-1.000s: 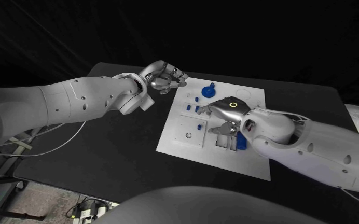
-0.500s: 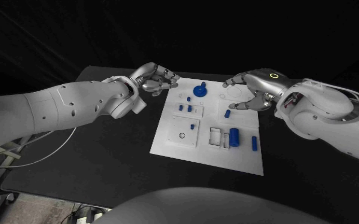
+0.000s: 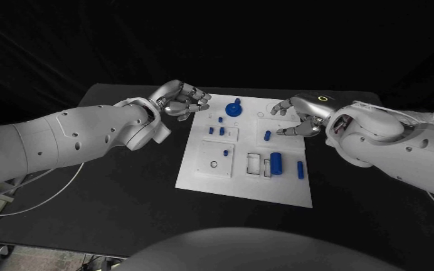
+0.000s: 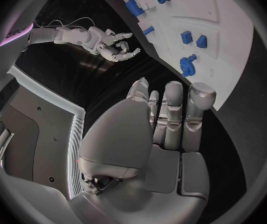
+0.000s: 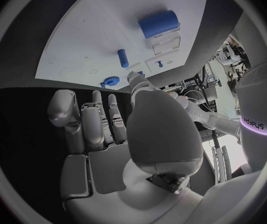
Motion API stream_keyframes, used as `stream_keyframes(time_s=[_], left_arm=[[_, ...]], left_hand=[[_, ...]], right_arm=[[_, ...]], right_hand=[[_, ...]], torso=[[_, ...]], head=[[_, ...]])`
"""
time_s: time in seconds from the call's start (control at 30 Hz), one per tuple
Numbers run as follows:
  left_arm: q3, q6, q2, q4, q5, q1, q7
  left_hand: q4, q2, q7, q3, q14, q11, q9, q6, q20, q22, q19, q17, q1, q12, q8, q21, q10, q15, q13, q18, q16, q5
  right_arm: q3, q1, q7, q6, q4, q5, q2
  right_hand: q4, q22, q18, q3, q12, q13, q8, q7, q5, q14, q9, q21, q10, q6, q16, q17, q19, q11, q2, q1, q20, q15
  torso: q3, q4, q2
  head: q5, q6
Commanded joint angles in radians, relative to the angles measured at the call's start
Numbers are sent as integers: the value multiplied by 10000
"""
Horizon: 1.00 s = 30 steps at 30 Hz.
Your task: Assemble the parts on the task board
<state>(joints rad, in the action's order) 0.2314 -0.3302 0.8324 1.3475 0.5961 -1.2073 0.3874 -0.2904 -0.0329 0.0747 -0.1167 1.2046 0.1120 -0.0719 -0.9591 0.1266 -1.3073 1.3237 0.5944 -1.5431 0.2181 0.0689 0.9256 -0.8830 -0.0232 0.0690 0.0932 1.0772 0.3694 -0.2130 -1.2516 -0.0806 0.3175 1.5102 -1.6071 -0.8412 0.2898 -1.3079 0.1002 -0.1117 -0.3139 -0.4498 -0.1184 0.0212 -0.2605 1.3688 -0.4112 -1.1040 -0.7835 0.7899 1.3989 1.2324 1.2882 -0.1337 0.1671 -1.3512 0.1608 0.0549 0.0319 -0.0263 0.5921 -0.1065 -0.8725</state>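
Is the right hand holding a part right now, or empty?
Empty. The right hand hovers over the task board with fingers apart, nothing between them.

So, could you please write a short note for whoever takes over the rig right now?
Left hand: empty, fingers curled, over the table beside the board's far left corner.
Right hand: empty, fingers apart, over the board's far right edge.
Parts: blue knob at the far edge, small pieces mid-board, a cylinder and a bar on the near right.
Done: cannot tell which parts are seated.
Left: neither hand holds a part; pick the next one.
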Motion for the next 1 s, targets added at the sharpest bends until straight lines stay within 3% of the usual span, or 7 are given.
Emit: stream_keyframes(time_s=[0.03, 0.23, 0.27, 0.43, 0.67, 0.83, 1.0], left_arm=[[-7, 19, 13, 41, 28, 3, 118], [-7, 34, 45, 41, 29, 4, 115], [-7, 38, 50, 41, 29, 4, 115], [-8, 65, 65, 40, 29, 4, 117], [-8, 114, 81, 58, 38, 4, 88], [-8, 113, 108, 160, 40, 4, 90], [-8, 164, 114, 213, 112, 4, 60]], left_hand=[[-4, 0, 71, -39, -79, 51, 13, -14, -19, -1152, -64, 2, -117, 53, -31, 6, 9, 16, -12, 171, -37, 38], [-5, -16, 70, -37, -77, 51, 11, -27, -12, -1152, -65, 9, -137, 69, -24, 4, -2, 8, -11, 171, -29, 47], [-5, -16, 70, -37, -77, 51, 11, -27, -12, -1152, -65, 9, -137, 69, -24, 4, -2, 8, -11, 171, -29, 47], [-3, -29, 71, -32, -74, 51, 10, -32, -8, -1154, -62, 16, -154, 80, -23, 10, -10, 2, -10, 170, -22, 52], [2, -46, 77, -25, -71, 51, 12, -33, 2, -1154, -62, 22, -192, 99, -24, 8, -24, -11, -10, 169, -13, 65], [5, -51, 81, -22, -71, 52, 12, -34, 6, -1153, -63, 24, -213, 108, -24, 4, -29, -16, -10, 169, -8, 71], [5, -51, 81, -22, -71, 52, 12, -34, 6, -1153, -63, 24, -213, 108, -24, 4, -29, -16, -10, 169, -8, 71]], right_arm=[[5, 138, 232, -169, -268, -110, 209], [7, 358, 325, -249, -614, -139, 563], [7, 395, 345, -264, -658, -141, 620], [8, 561, 437, -375, -898, -148, 921], [12, 730, 475, -468, -1216, -335, 1257], [13, 811, 377, -667, -1410, -474, 1411], [14, 884, 361, -777, -1608, -512, 1543]], right_hand=[[-7, -1357, -34, 66, -114, -10, 68, 11, 236, 74, -11, -70, -267, 24, 51, 45, 80, 45, -7, 120, 7, 1], [-33, -1363, -36, 65, -173, -11, 300, 31, 371, 93, 106, -100, -498, -284, 63, 47, 113, 86, -38, 104, -3, -19], [-50, -1368, -38, 46, -178, -7, 299, 103, 323, 105, 121, -119, -546, -240, 72, 59, 129, 99, -66, 69, -14, -30], [-271, -1410, -69, -131, -263, -21, 70, 485, -806, 195, 59, -287, -931, 438, 138, 145, 248, 198, -228, -268, -83, -116], [-576, -1417, -78, -637, -235, -9, 27, 463, -2835, 195, 1, -324, -1139, 853, 136, 132, 261, 261, -210, -658, -165, -190], [-775, -1385, -58, -1108, -75, 72, -37, 443, -3409, 78, -73, -207, -1088, 1188, 56, -4, 150, 234, -152, -808, -179, -196], [-1133, -1384, -45, -1505, -110, 71, -443, 535, -3830, 22, -454, -216, -1353, 1885, 32, -49, 102, 292, -143, -994, -218, -241]], torso=[[-7, 16, -1], [-11, 13, -8], [-12, 10, -9], [-11, 3, -12], [-7, -5, -9], [-12, 2, 3], [-7, -2, -4]], head=[[-13, -1], [-65, -1], [-75, -1], [-110, -1], [-145, -1], [-120, -1], [-163, -1]])
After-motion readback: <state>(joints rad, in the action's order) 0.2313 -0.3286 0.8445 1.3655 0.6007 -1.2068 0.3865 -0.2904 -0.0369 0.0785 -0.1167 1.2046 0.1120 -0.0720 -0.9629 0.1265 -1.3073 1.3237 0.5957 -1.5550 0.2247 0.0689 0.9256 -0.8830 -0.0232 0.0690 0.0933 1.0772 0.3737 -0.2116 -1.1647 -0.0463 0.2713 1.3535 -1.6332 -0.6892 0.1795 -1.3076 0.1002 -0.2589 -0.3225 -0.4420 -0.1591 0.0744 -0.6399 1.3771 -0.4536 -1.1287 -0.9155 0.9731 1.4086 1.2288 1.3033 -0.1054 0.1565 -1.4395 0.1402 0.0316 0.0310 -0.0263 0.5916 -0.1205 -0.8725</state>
